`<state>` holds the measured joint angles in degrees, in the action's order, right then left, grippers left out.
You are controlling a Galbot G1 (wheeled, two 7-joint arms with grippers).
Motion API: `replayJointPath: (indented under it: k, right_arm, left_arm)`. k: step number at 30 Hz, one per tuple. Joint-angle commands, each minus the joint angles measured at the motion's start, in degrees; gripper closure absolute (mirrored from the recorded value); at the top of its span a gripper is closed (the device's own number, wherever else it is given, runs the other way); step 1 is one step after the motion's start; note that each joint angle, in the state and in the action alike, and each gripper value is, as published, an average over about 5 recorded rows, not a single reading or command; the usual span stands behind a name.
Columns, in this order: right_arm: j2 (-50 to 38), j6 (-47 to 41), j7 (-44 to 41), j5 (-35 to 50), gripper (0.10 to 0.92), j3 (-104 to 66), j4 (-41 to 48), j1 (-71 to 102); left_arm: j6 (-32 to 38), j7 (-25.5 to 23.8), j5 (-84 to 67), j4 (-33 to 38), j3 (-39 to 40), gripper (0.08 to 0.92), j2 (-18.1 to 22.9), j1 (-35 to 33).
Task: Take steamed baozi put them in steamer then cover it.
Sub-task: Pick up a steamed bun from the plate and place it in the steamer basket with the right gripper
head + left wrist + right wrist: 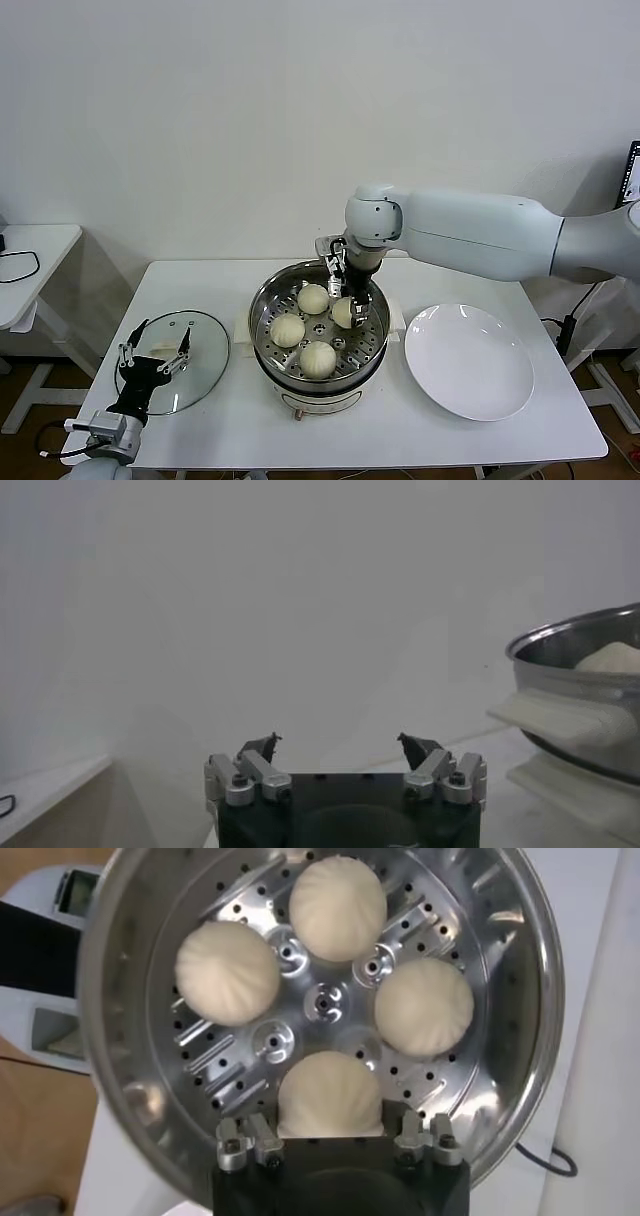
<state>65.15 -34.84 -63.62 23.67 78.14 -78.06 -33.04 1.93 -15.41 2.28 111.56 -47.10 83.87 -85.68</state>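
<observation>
Right gripper (349, 297): lowered inside the steamer (262, 318), fingers closed on the fourth baozi (330, 1094) at the side of the tray nearest the plate; the wrist view shows the bun seated between the two fingers. Left gripper (157, 347): parked over the cover (205, 340), fingers spread wide, grasping nothing.

Status of loading: all four steamed baozi (313, 298) sit on the perforated tray, spaced around its centre. The white plate (469, 361) to the right of the steamer carries no buns. Loading appears complete once the right gripper releases.

Remaining steps, as judged: release the bun, withdraw the right arm clear of the rim, then lift the cover, which lies flat on the table (420, 440) left of the steamer, and seat it on the pot
</observation>
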Motion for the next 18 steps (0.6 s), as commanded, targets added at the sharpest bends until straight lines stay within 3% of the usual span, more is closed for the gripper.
replayJointPath:
  k: [1, 13, 18]
  right_arm:
    - [1.05, 0.15, -0.12, -1.81, 0.339, -1.01, 2.37, 2.68]
    - [0.51, 0.19, -0.15, -2.32, 0.333, -1.50, 1.56, 3.18]
    - [-0.60, 0.61, -0.37, -2.69, 0.242, -3.09, 0.94, 2.85]
  left_arm:
    - [0.09, -0.06, -0.02, -0.07, -0.26, 0.177, 0.05, -0.08]
    - [0.09, -0.01, 0.01, 0.13, -0.20, 0.177, 0.26, -0.15]
    - [0.11, -0.01, 0.09, 0.34, 0.02, 0.177, 0.47, -0.24]
